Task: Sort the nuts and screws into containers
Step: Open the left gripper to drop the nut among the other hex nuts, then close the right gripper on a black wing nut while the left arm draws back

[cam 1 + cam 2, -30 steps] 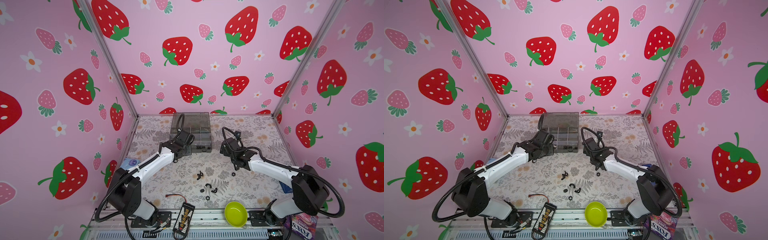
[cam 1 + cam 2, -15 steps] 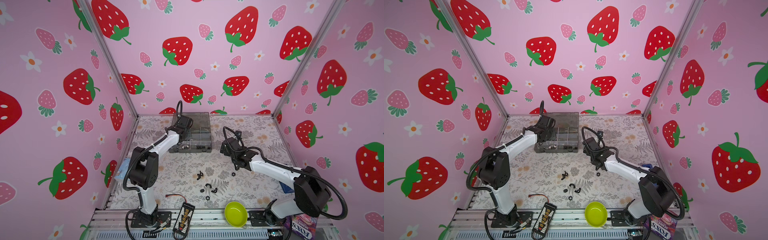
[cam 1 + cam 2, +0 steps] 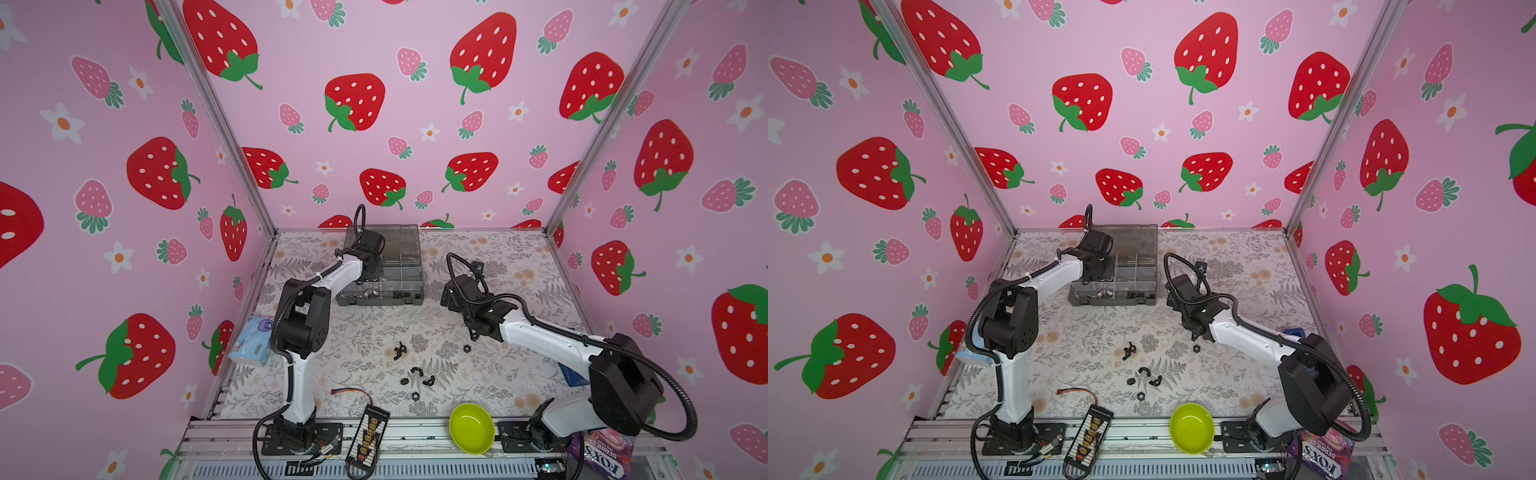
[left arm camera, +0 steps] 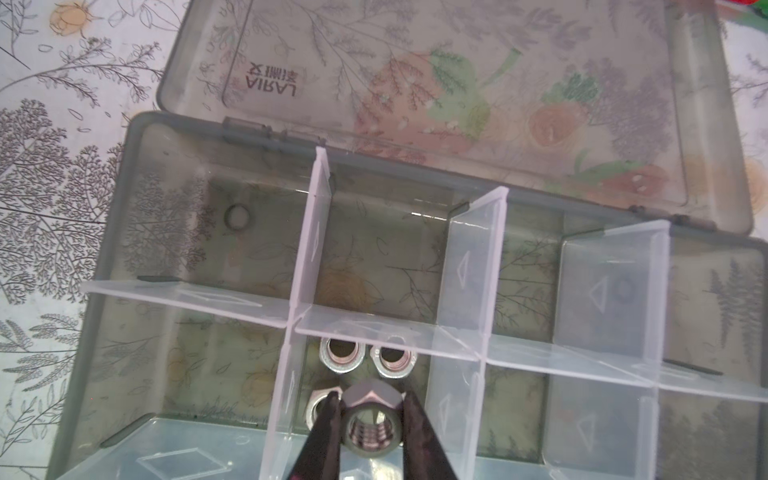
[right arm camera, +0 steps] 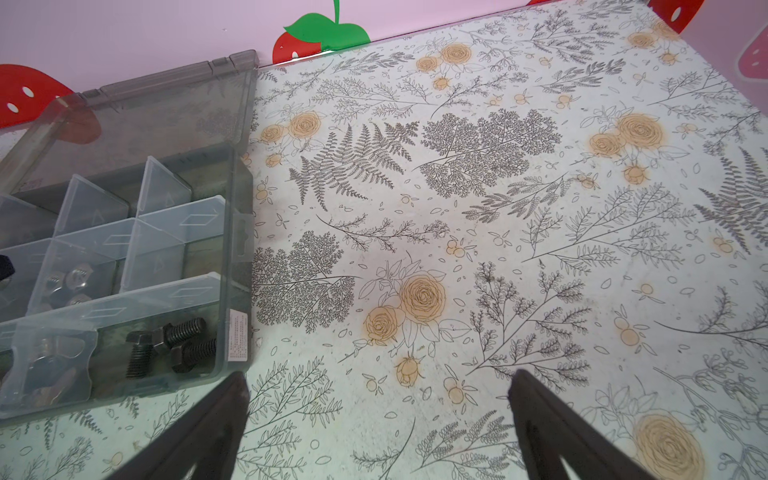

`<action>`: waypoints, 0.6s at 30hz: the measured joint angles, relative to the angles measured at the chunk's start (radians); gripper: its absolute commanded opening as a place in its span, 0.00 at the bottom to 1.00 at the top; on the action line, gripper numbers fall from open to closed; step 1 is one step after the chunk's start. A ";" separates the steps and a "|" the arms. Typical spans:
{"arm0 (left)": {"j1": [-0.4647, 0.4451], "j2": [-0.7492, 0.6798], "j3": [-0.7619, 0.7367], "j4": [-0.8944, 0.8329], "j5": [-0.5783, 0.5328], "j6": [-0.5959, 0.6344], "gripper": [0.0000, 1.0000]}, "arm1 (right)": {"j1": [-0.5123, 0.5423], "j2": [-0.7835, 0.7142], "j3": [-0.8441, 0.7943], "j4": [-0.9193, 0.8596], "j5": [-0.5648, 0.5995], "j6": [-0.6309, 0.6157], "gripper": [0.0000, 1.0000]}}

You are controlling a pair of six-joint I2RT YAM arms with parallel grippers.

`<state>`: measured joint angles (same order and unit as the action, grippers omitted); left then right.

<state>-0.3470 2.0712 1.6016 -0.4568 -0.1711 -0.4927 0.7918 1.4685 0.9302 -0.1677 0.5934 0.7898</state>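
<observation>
The left gripper is seen clamped on a silver hex nut, which is held between the two dark fingers over a compartment of the smoky-grey organizer box; two more silver nuts are seen lying side by side in that same compartment against a divider, and a further one is partly hidden by a finger. The lid is seen standing open. In both top views the box is found at the back of the floral surface, with the left arm reached over it. The right gripper is held with its jaws wide apart and nothing between them, above bare surface just beside the box's end wall. Three black screws are seen lying in the corner compartment nearest that gripper. A scatter of small black pieces is seen on the surface near its middle, well apart from the box, and a lime-green bowl is set at the front edge
</observation>
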 measured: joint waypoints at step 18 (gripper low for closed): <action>-0.002 -0.161 -0.112 0.002 0.015 -0.018 0.70 | 0.039 0.021 0.000 -0.103 -0.087 -0.066 0.97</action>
<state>-0.3489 1.9099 1.4899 -0.4553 -0.1562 -0.5110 0.8307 1.4895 0.9302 -0.2707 0.5060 0.7235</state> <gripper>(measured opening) 0.629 0.992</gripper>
